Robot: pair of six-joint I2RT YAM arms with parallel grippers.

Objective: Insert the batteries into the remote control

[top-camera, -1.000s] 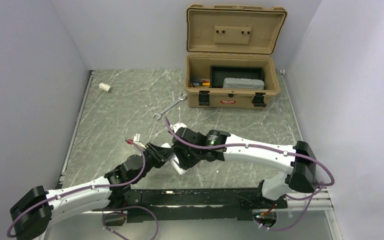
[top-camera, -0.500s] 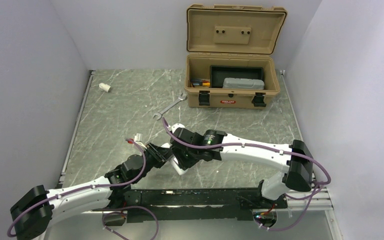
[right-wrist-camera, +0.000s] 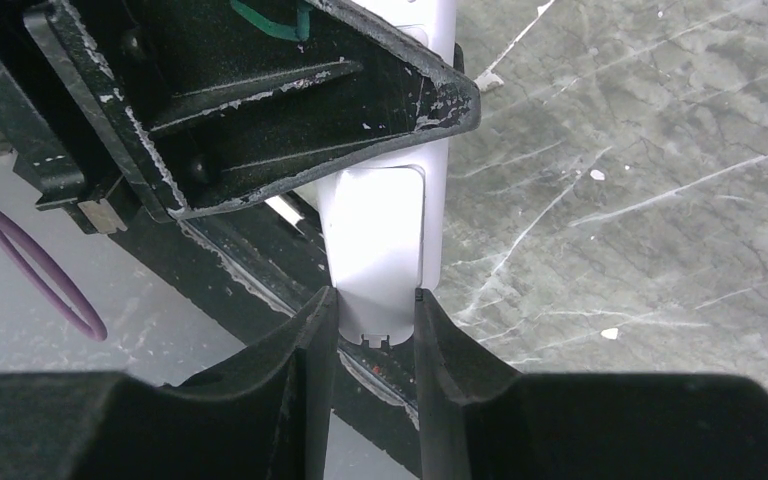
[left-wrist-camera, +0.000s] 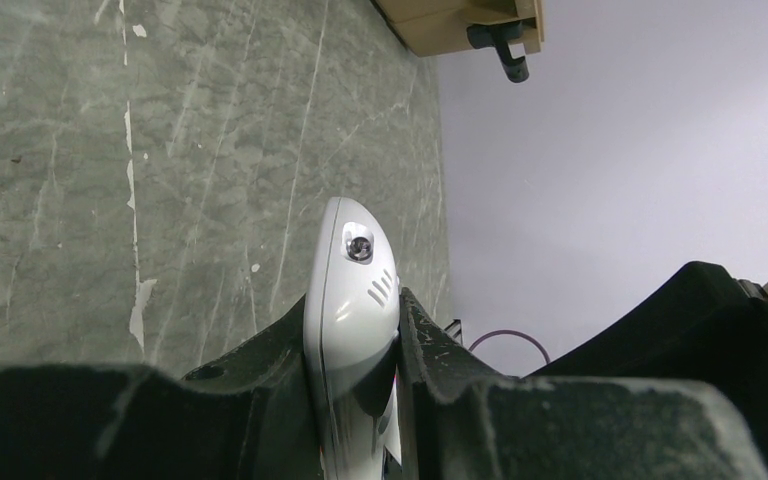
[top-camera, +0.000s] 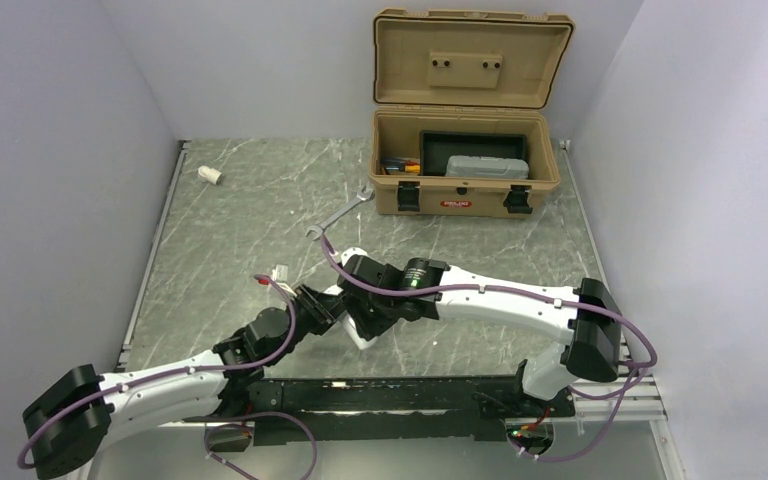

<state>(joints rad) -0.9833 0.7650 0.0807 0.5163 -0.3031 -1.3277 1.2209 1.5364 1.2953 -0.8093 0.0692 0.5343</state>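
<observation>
The white remote control (left-wrist-camera: 353,260) stands on edge between the black fingers of my left gripper (left-wrist-camera: 352,310), which is shut on it. In the right wrist view the remote control (right-wrist-camera: 380,230) shows its plain back panel. My right gripper (right-wrist-camera: 375,298) is shut on its lower end, just below the left gripper's finger (right-wrist-camera: 260,110). From above, both grippers meet near the table's front, with the remote control (top-camera: 358,336) poking out below them. A sliver of green (right-wrist-camera: 270,15) shows at the top edge; I cannot tell whether it is one of the batteries.
An open tan toolbox (top-camera: 465,190) stands at the back right, with a grey case and small tools inside. A silver wrench (top-camera: 340,216) lies in front of it. At the back left lies a stubby white cylinder (top-camera: 209,175). Walls close in on the left and right.
Both grippers have stayed almost in place with the remote still held between them. Neither grip has changed.
</observation>
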